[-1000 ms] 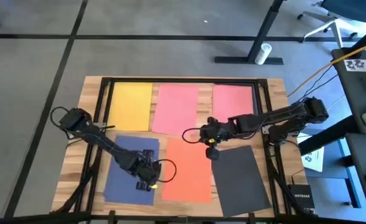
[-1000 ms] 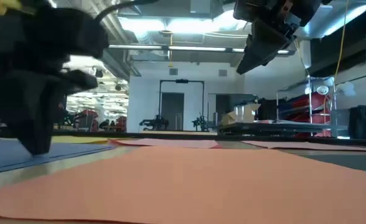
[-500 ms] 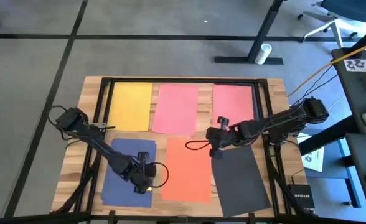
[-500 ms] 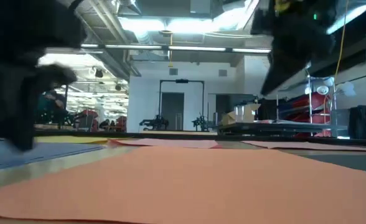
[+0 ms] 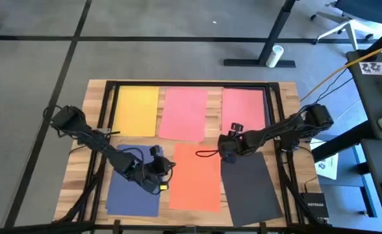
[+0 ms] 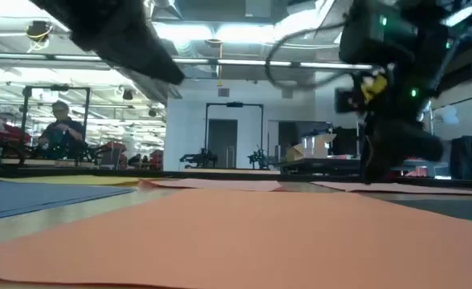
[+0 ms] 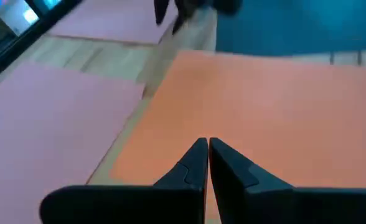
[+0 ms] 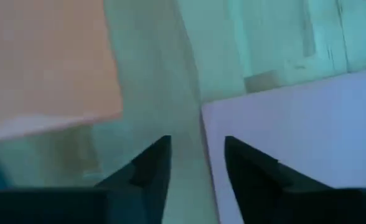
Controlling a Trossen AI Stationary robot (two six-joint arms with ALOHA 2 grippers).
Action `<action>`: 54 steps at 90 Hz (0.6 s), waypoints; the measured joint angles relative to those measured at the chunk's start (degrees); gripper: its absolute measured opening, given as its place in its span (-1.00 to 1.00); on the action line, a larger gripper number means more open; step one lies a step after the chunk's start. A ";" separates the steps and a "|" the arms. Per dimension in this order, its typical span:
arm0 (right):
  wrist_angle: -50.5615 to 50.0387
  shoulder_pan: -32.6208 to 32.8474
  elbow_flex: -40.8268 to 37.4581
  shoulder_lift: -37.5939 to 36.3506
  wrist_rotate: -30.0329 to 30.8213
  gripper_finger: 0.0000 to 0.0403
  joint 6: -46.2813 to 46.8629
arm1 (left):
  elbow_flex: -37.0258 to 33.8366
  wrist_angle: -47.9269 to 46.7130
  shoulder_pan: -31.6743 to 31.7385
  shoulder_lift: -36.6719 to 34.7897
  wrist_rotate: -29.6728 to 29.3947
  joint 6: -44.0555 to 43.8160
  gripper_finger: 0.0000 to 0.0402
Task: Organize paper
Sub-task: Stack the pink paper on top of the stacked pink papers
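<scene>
Six coloured sheets of paper lie flat on the wooden table. Yellow [image 5: 137,110], pink [image 5: 184,114] and a second pink [image 5: 243,107] form the far row. Navy blue [image 5: 134,181], orange [image 5: 196,177] and black [image 5: 251,185] form the near row. My left gripper [image 7: 208,146] is shut and hangs raised above the orange sheet's left edge [image 5: 173,170], holding nothing. My right gripper [image 8: 197,146] is open and low at the right pink sheet's near left corner, one finger over the sheet, one over bare wood. My right gripper points down at the right pink sheet's near left corner, its fingertips close to the table in the low view [image 6: 380,178]. I cannot tell whether they touch the sheet.
A dark frame [image 5: 191,84] runs along the table's far and side edges. Strips of bare wood [image 5: 167,146] separate the sheets. Beyond the table stand a desk leg [image 5: 275,39] and equipment at the right [image 5: 379,130]; a person [image 6: 59,132] sits far back in the room.
My left gripper has risen from the navy blue sheet and gone toward the table's right and far side, over the orange sheet's left edge. My right gripper has come down from high above to the right pink sheet's near left corner.
</scene>
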 joint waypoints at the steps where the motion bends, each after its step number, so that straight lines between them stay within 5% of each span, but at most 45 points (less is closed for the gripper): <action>1: 0.11 0.00 0.00 0.29 0.41 -0.22 -0.11 | -0.36 1.03 0.09 0.00 0.33 0.33 -1.00; 33: 1.79 -0.54 0.22 4.43 4.56 -0.23 -1.44 | -12.83 27.41 4.48 -0.86 9.09 8.11 -1.00; 54: 3.07 -4.91 0.09 5.01 1.78 -0.71 -2.40 | -16.07 30.99 8.20 -1.31 9.64 11.89 -1.00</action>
